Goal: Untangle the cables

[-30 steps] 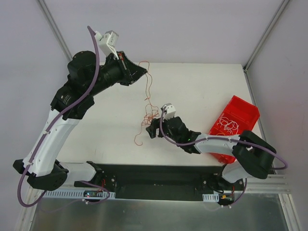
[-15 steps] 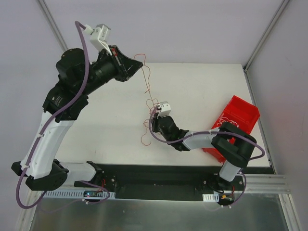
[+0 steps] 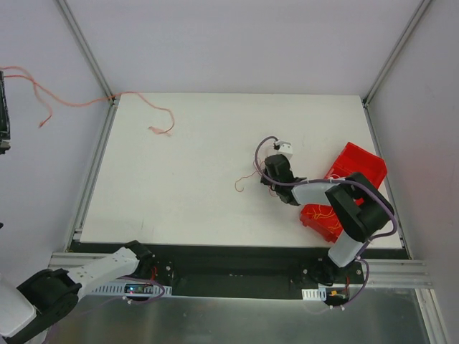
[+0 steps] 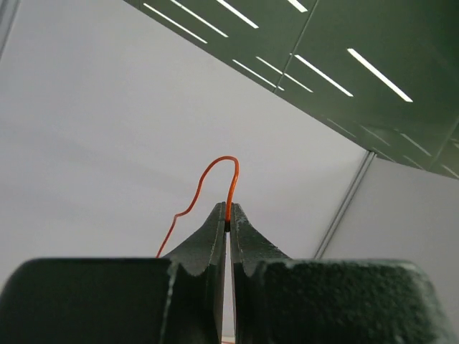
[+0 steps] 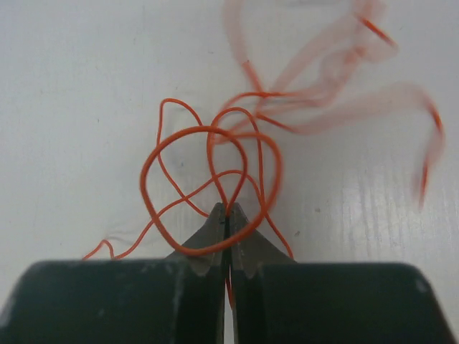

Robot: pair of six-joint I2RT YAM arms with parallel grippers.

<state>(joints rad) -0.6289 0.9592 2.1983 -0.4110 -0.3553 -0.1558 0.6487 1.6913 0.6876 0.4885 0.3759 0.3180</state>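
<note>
A long red-orange cable [image 3: 107, 99] runs from the top view's left edge, off the table, down to the table's far left corner, ending in a curl [image 3: 163, 129]. My left gripper [image 4: 228, 211] is shut on its end, and a loop of that cable [image 4: 221, 166] arches above the fingertips. Little of the left arm shows in the top view. My right gripper [image 5: 228, 211] is shut on a small red-orange tangle of cables [image 5: 208, 168] lying on the white table. In the top view this gripper [image 3: 267, 178] sits right of centre, with a loose strand [image 3: 246, 180] trailing left.
A red bin [image 3: 358, 166] holding more thin cables stands at the table's right edge, just behind my right arm [image 3: 315, 192]. Frame posts [image 3: 84, 44] rise at the far corners. The black base rail [image 3: 237, 269] runs along the near edge.
My left arm swung up and left almost out of the top view, pulling one cable out of the tangle. My right gripper moved right, toward the bin, and shut on the remaining tangle.
</note>
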